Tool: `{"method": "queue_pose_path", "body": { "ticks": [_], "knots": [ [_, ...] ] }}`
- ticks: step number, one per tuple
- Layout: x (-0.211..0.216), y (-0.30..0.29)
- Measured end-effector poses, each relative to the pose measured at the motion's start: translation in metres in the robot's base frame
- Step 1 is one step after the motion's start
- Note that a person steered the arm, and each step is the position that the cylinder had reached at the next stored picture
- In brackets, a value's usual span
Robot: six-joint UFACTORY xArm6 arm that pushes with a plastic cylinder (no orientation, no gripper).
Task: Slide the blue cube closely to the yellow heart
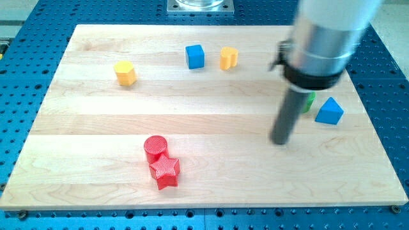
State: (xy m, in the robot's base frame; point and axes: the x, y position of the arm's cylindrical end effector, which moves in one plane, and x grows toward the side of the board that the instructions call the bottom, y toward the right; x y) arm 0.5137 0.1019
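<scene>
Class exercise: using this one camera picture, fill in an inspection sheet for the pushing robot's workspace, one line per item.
Surface: wooden board on a blue perforated table.
Job's things: blue cube close beside the yellow heart, a narrow gap between them.
Clutter: yellow hexagonal block; red cylinder touching red star; blue triangular block; green block, mostly hidden.
Hand: none; my tip is far to the view's right of the cube, below it.
Cables: nothing seen.
Surroundings: metal plate at the view's top.
</scene>
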Motion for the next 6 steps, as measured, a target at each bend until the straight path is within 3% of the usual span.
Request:
{"method": "queue_pose_path", "body": {
  "ticks": [2,3,5,6],
  "knots": [
    [-0.104,-0.137],
    [-0.141,-0.165],
    [-0.217,-0.177],
    [-0.216,-0.111]
  ]
}}
